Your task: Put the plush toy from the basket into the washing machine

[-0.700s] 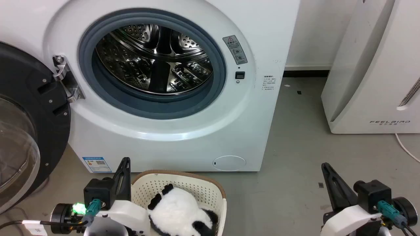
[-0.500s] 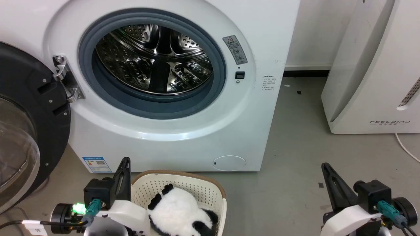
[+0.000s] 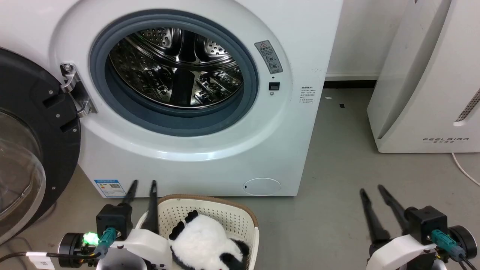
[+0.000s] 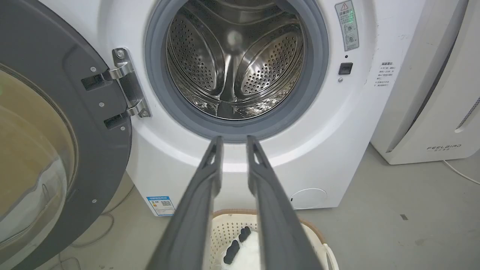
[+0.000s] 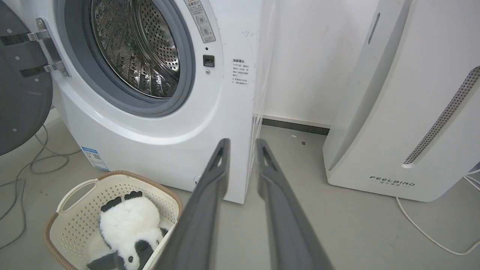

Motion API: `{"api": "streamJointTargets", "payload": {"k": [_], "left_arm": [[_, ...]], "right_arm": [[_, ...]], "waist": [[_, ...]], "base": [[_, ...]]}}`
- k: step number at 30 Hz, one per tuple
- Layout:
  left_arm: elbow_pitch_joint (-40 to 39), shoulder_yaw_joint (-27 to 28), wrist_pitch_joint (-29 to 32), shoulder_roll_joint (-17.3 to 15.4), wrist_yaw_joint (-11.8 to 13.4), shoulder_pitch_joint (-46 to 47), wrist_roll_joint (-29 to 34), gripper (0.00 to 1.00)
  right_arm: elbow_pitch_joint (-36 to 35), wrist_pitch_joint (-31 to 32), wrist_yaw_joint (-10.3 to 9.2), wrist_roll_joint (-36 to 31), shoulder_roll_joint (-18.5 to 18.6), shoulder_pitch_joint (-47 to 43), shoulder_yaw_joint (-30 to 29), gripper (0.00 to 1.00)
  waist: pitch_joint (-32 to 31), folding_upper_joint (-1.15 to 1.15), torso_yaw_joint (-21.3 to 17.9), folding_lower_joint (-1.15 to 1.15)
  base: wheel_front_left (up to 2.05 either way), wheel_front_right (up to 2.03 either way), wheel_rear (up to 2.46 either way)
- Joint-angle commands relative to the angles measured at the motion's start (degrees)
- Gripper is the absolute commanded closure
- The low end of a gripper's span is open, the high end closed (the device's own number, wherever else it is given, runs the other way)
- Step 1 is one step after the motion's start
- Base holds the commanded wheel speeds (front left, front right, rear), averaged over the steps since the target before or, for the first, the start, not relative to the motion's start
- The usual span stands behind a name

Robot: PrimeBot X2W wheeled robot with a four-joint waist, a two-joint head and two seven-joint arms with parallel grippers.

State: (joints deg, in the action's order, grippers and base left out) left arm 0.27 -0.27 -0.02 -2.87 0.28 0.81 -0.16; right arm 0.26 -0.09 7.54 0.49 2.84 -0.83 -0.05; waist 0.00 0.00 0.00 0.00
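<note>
Head view puts the large white front-loading washing machine (image 3: 195,150) across the upper left and centre of the frame. Its black-framed glass door (image 3: 30,142) is swung wide at the left edge, and the perforated steel drum (image 3: 176,67) is bare behind the grey gasket. At the bottom centre sits the cream perforated plastic basket (image 3: 210,198) with a brown woven-look rim, just in front of the machine's foot. The fluffy black-and-white panda plush toy (image 3: 204,238) lies inside it. The left gripper (image 3: 143,183) rises at the lower left, one dark finger crossing the basket's left rim in the picture. Its two fingers are parted by only a narrow gap and hold nothing. The right gripper (image 3: 371,188) stands at the lower right over bare grey floor (image 3: 337,168), well apart from the basket, likewise narrowly parted and empty. In the right wrist view the toy lies at the lower left, black paws toward the machine. By my reading the task is at its first step, the reach for the toy, with nothing yet grasped. The next move calls for the left gripper to spread wider, tip down into the basket and close around the soft body, deep enough that the pile doesn't slip free. It would then lift clear of the rim toward the porthole above.
</note>
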Motion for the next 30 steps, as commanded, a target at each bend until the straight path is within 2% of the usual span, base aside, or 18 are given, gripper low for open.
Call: {"api": "streamJointTargets", "payload": {"k": [1, 18, 30], "left_arm": [[0.1, 0.0, -0.2, 0.0, 0.1, 0.0, -0.1, 0.00], [2.9, -1.0, -2.2, -0.1, 1.2, 2.3, -0.3, 0.00], [9.7, -2.5, -3.6, -0.8, 0.7, 8.7, 0.2, 0.00]], "right_arm": [[0.0, -0.2, 0.00, 0.2, 0.0, 0.0, -0.1, 0.00], [-1.5, -2.2, -0.01, 4.0, 0.0, 0.5, -1.0, 0.00], [-2.7, -3.6, -0.01, 6.7, 0.0, 2.6, -1.2, 0.00]], "waist": [[0.0, 0.00, 0.0, 0.00], [1.6, 0.00, -0.4, 0.00], [6.2, 0.00, -1.5, 0.00]], "base": [[0.00, 0.00, 0.00], [0.00, 0.00, 0.00], [0.00, 0.00, 0.00]]}}
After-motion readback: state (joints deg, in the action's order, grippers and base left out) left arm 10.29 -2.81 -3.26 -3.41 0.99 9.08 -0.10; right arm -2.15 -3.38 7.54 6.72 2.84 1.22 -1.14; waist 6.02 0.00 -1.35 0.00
